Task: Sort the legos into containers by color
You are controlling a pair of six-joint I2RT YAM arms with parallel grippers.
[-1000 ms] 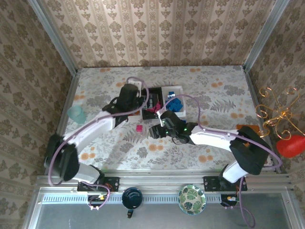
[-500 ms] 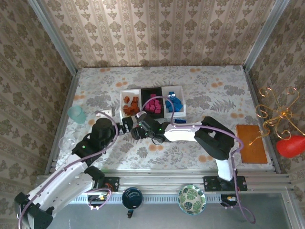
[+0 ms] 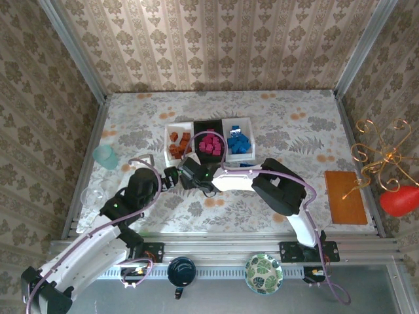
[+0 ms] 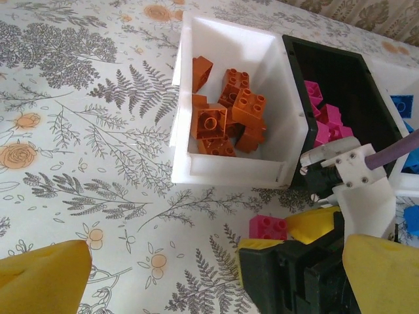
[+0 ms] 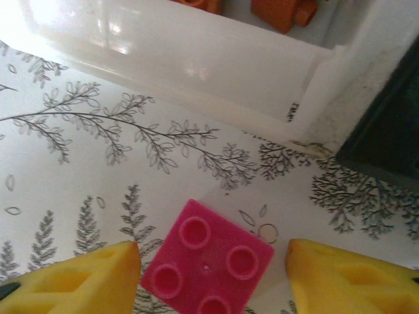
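Note:
A magenta-pink lego (image 5: 208,265) lies studs up on the table just in front of the trays, between the yellow fingers (image 5: 72,278) of my open right gripper (image 5: 213,275). The left wrist view shows the same lego (image 4: 268,227) beside that gripper. My left gripper (image 4: 209,288) hangs open and empty to its left, a short way apart (image 3: 169,177). The left white tray (image 3: 168,139) holds orange legos (image 4: 229,111), the black tray (image 3: 196,125) pink ones (image 3: 209,142), the right white tray (image 3: 251,139) blue ones (image 3: 238,142). One blue lego (image 3: 247,165) lies loose before it.
A teal cup (image 3: 105,156) and a clear glass (image 3: 91,196) stand at the left edge. A brown board (image 3: 345,196) and a gold ornament (image 3: 383,157) are at the right. A dark cup (image 3: 181,271) and a green-patterned bowl (image 3: 264,273) sit on the near rail.
My left arm has pulled back from over the trays toward the near left. My right gripper has swung left and come down around the pink lego.

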